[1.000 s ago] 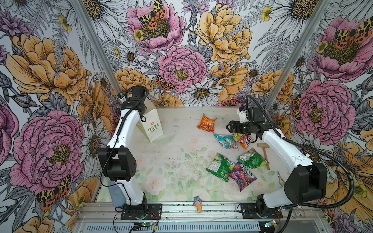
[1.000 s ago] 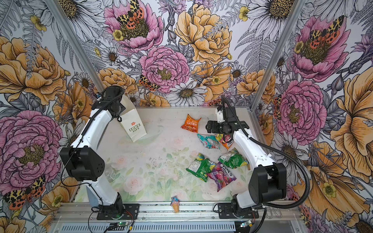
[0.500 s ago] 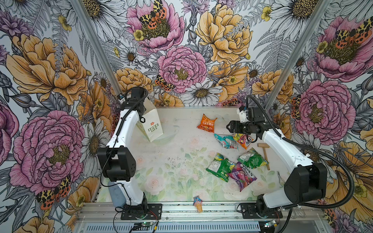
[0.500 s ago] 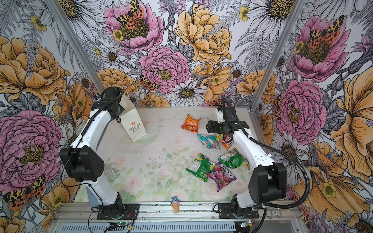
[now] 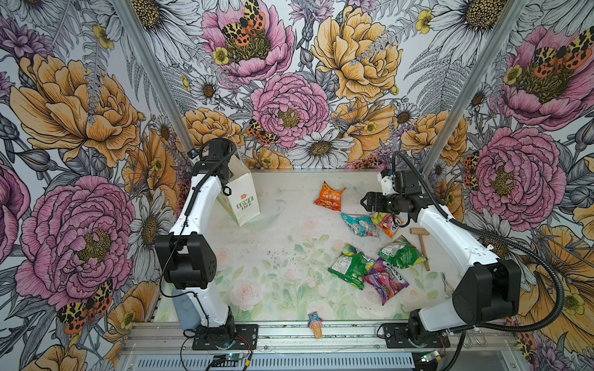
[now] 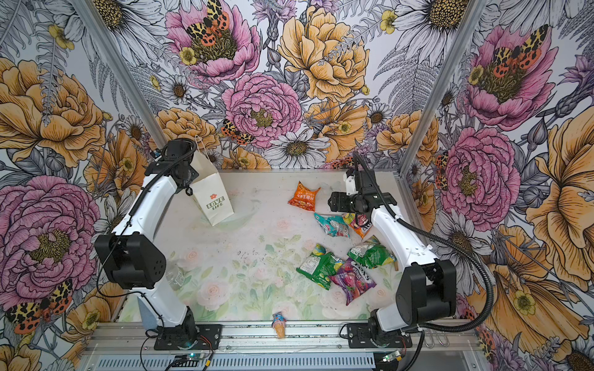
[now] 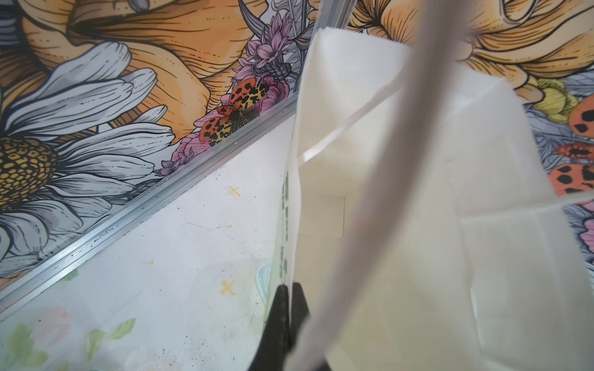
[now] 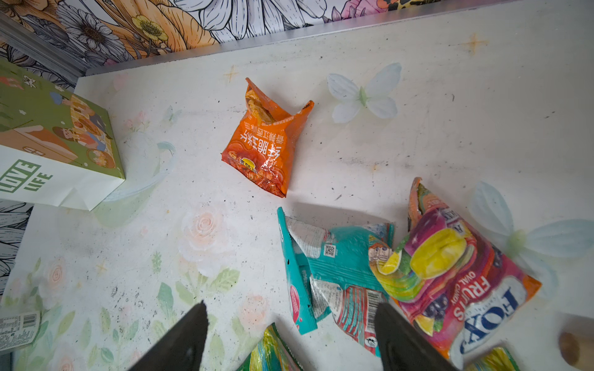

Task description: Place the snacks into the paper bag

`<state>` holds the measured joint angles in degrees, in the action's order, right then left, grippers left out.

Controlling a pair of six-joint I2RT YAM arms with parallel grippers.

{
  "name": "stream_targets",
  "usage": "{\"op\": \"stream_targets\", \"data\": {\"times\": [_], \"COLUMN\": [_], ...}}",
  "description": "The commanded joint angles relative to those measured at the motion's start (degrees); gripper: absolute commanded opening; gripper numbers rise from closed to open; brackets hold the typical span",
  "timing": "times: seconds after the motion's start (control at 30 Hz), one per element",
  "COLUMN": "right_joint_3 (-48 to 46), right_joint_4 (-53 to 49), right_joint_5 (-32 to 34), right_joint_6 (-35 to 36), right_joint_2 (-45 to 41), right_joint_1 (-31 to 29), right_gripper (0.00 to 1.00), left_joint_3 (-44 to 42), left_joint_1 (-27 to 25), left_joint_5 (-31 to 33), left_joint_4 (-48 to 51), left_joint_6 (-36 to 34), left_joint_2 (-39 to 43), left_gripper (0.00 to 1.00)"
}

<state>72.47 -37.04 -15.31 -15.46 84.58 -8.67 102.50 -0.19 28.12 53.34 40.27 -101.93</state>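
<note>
The white paper bag (image 5: 244,199) (image 6: 213,199) stands upright at the back left, its mouth open in the left wrist view (image 7: 401,160). My left gripper (image 7: 290,290) is shut on the bag's printed front wall at the rim, one finger outside and one inside. A blurred cord handle crosses that view. The snacks lie on the right: an orange packet (image 5: 329,197) (image 8: 266,147), a teal packet (image 5: 360,225) (image 8: 334,257), a pink-yellow packet (image 5: 384,221) (image 8: 456,273), two green packets (image 5: 350,265) (image 5: 401,253) and a purple packet (image 5: 385,281). My right gripper (image 5: 363,202) (image 8: 291,305) hangs open and empty above the teal packet's edge.
A wooden mallet (image 5: 421,239) lies right of the packets by the right arm. An ice-cream-cone trinket (image 5: 315,324) sits at the front edge. A plastic bottle (image 5: 186,308) stands behind the left arm's base. Flowered walls close in the back and both sides.
My left gripper has shut on the bag's front wall. Both arms, the bag and the packets stay about where they were.
</note>
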Motion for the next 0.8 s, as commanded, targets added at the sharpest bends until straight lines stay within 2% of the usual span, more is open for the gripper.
{"op": "stream_targets", "data": {"times": [0.0, 0.17, 0.33, 0.6, 0.77], "right_joint_3": [-0.57, -0.73, -0.84, -1.18, -1.53], "right_joint_4": [1.00, 1.01, 1.00, 1.01, 1.00], "right_joint_5": [-0.65, -0.95, -1.12, -1.30, -1.57], "right_joint_6": [-0.62, -0.89, -1.47, -2.68, -3.85], "right_joint_2": [-1.01, -1.17, -1.52, -1.71, -1.64], "right_joint_1": [0.02, 0.06, 0.04, 0.05, -0.02], "right_gripper": [0.84, 0.84, 0.84, 0.82, 0.82], "left_joint_3": [-1.11, -1.92, -2.37, -6.43, -11.06], "left_joint_1": [0.53, 0.37, -0.36, -5.21, -8.20], "left_joint_5": [-1.73, -2.51, -3.83, -5.47, -8.39], "left_joint_4": [-0.38, -0.91, -1.94, -6.72, -12.06], "left_joint_6": [-0.06, -0.65, -4.07, -7.21, -6.53], "left_joint_2": [3.00, 3.89, 5.18, 9.94, 13.87], "left_gripper": [0.00, 0.00, 0.00, 0.00, 0.00]}}
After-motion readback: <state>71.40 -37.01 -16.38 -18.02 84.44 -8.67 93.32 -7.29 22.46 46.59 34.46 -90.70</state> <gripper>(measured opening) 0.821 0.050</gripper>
